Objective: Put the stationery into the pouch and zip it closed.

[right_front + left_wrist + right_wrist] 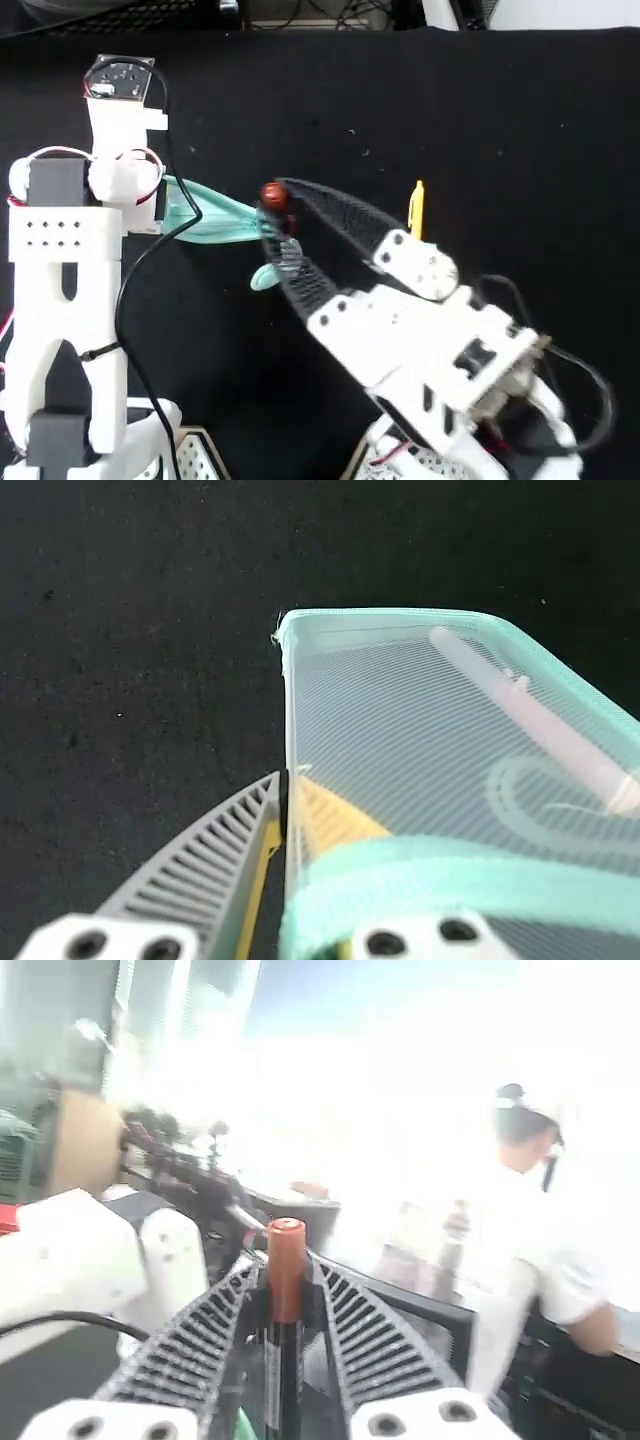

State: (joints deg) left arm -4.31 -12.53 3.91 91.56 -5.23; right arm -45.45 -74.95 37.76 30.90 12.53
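Note:
A translucent pouch (215, 222) with teal trim hangs just above the black table, and my left gripper (166, 208) is shut on its edge. In the left wrist view the grey and yellow fingers (235, 840) pinch the pouch (400, 740) wall at my left gripper (285, 782). A pale pen (530, 720) lies inside. My right gripper (270, 207) is shut on a pen with a red-brown cap (274, 194), right at the pouch's end. In the right wrist view that pen (286, 1260) stands upright in my right gripper (286, 1272).
A yellow stationery piece (416, 208) lies on the black cloth just beyond the right arm. A teal tab (265, 277) sticks out below the pouch's end. The left arm's white body (90, 1260) stands close beside the right gripper.

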